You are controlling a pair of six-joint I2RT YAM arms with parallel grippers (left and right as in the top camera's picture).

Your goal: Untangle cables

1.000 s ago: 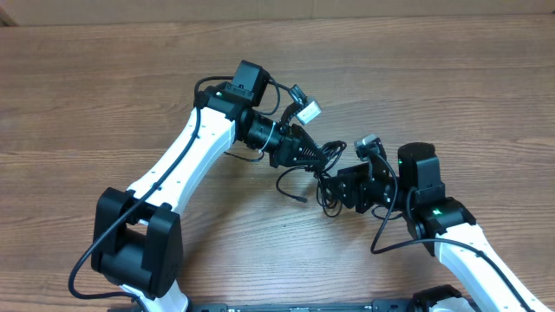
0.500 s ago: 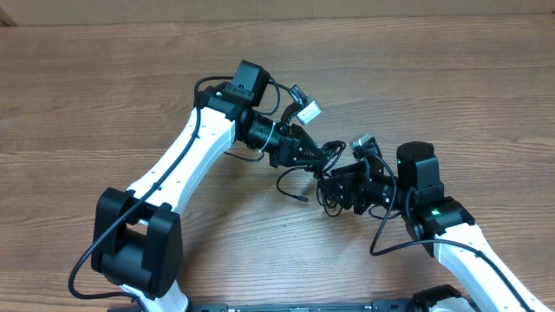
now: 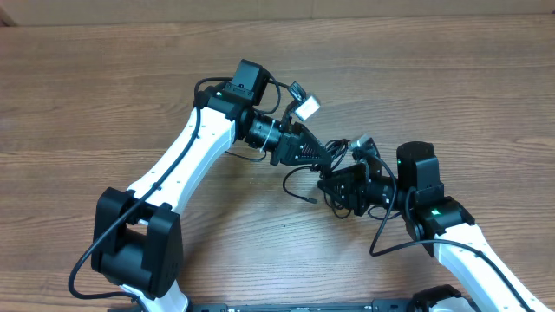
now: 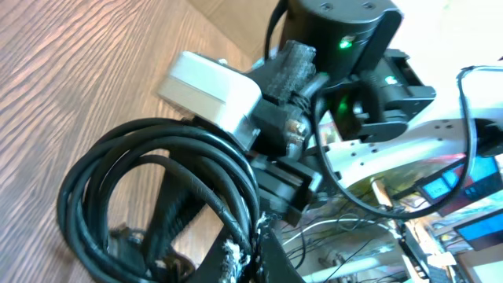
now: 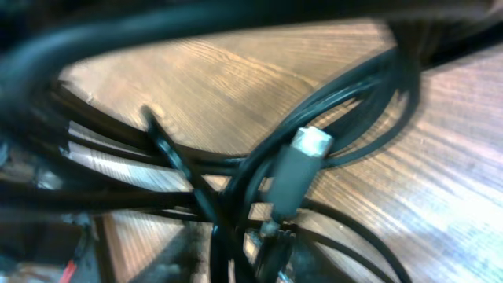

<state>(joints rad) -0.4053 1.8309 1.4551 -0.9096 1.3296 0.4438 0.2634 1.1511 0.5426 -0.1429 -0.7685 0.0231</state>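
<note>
The cables are a bunch of thin black cords hanging between my two grippers at the table's middle, with one loop trailing down to the wood. My left gripper is shut on the bunch. In the left wrist view the coiled cables run into its closed jaws. My right gripper sits just below it, nearly touching. In the blurred right wrist view several strands drop between the right gripper's fingers, which are closing on them. A silver-tipped plug lies just above them.
The wooden table spreads out on all sides. The left wrist's white camera box sits above the bunch. The right arm's white camera box and black body stand close behind the coil.
My right gripper has moved left, up against the bunch, and is closing on strands. The left gripper has risen slightly with its cables, and the trailing loop has followed.
</note>
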